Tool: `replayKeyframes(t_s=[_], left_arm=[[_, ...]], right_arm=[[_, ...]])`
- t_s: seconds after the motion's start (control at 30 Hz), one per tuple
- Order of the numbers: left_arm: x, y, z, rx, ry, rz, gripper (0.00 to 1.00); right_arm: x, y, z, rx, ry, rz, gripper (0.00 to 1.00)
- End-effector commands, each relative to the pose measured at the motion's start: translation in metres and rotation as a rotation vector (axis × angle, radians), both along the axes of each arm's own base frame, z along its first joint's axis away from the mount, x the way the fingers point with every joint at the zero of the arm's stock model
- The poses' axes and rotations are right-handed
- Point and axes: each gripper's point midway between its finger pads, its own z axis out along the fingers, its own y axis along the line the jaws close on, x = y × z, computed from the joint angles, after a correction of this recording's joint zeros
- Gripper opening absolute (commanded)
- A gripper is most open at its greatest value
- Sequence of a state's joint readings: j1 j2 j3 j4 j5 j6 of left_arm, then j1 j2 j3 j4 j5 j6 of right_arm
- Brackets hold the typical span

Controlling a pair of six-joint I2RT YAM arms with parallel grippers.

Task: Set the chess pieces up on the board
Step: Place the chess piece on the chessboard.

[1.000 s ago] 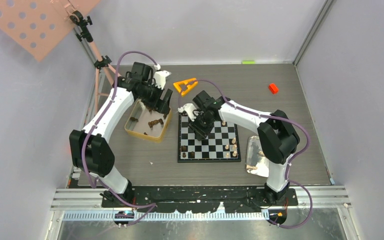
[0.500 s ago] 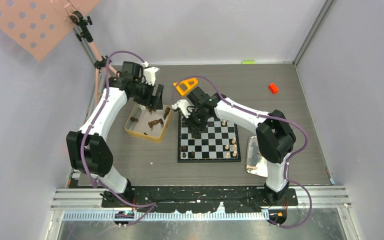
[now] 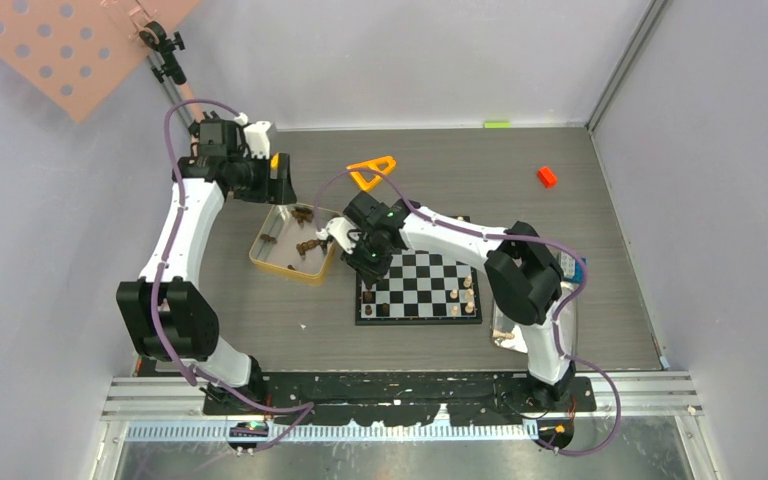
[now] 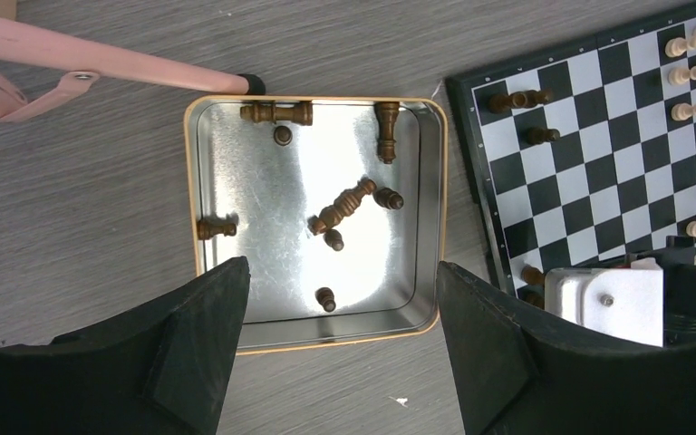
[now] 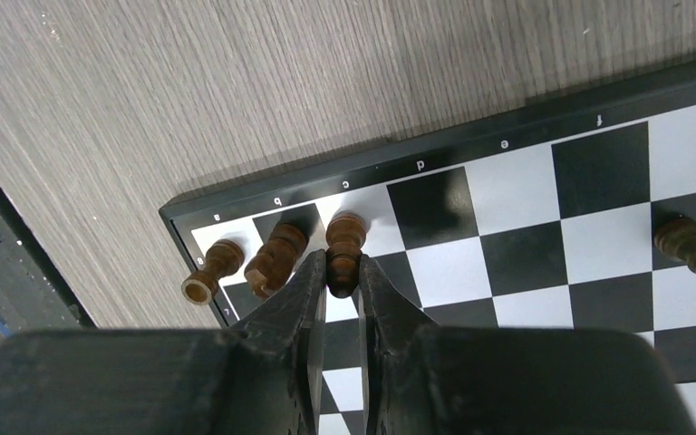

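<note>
The board point(image 3: 422, 292) lies mid-table, just right of the gold tin point(image 3: 258, 258). Along its black border my right wrist view reads the file letters a to g, upside down.

Since half a second ago my left arm has swung back toward the far left. My left gripper point(image 3: 278, 185) now sits past the tin's far-left corner instead of over the tin. My right arm has slid left, bringing my right gripper point(image 3: 365, 262) to the board's left edge.

My left gripper point(image 4: 340, 281) is spread wide with nothing in it, and the tin shows in the gap. My right gripper point(image 5: 344, 272) is pinched almost closed on a held dark piece point(image 5: 345, 237), which stands upright at the c file in the row against the border. Two neighbouring dark pieces point(image 5: 276, 256) lean just beside it toward a and b.

More loose dark pieces point(image 4: 344, 204) are scattered in the tin, some lying and some standing. Pale pieces point(image 4: 689, 77) stand along the board's opposite side.

In the top view my right arm covers the board's far-left part, and its elbow hides most of the silver tray point(image 3: 503, 338). The held piece's base shows beyond my fingertips, but I cannot tell whether it touches the square. In the left wrist view my right gripper's white housing covers one board corner, and the frame edge cuts off some pale pieces.
</note>
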State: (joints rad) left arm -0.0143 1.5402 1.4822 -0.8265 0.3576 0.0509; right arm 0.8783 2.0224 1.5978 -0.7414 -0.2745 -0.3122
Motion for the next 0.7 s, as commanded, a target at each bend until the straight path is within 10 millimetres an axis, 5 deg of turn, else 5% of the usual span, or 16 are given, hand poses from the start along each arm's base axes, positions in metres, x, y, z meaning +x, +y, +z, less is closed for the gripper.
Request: replayKeyframes(t_s=[0.0,0.5,0.67], left_arm=[[0.0005,-0.0034,0.0207,-0.042,-0.064,-0.001,0.78],[-0.0039,-0.0084,0.0198,-0.064,-0.054,-0.025,0.78],[-0.004,-0.0094,0.0185,-0.071,-0.044,-0.024,0.78]], right_arm=[[0.009,0.0099,0.0092,-0.011,-0.07,0.007,0.02],[0.0092,0.0049,0.0007,-0.062,-0.094,0.015,0.02],[0.0061,0.0046,0.0043,-0.055,-0.082,0.013,0.18]])
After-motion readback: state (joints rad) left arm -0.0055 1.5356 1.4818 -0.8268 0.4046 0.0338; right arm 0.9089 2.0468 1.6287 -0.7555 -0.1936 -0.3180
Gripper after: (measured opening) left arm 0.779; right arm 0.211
